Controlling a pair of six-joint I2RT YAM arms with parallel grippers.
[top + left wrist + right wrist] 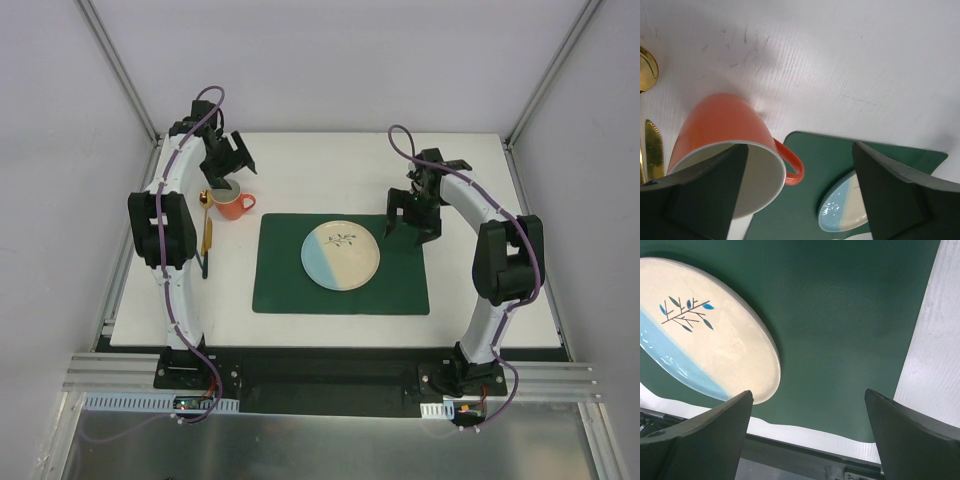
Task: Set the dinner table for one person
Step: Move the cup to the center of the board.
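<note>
Left gripper [228, 160] hangs released over orange mug [232, 205]; right gripper [412, 222] released above green placemat [400, 282] on counter [330, 165]

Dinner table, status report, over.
Left gripper open at orange mug. Right gripper open over placemat. Dinner table: plate on placemat, cutlery left of mug. Nothing blocking.

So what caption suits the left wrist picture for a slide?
Left gripper, open, hovers over the orange mug beside the green placemat and plate on the white table.
</note>
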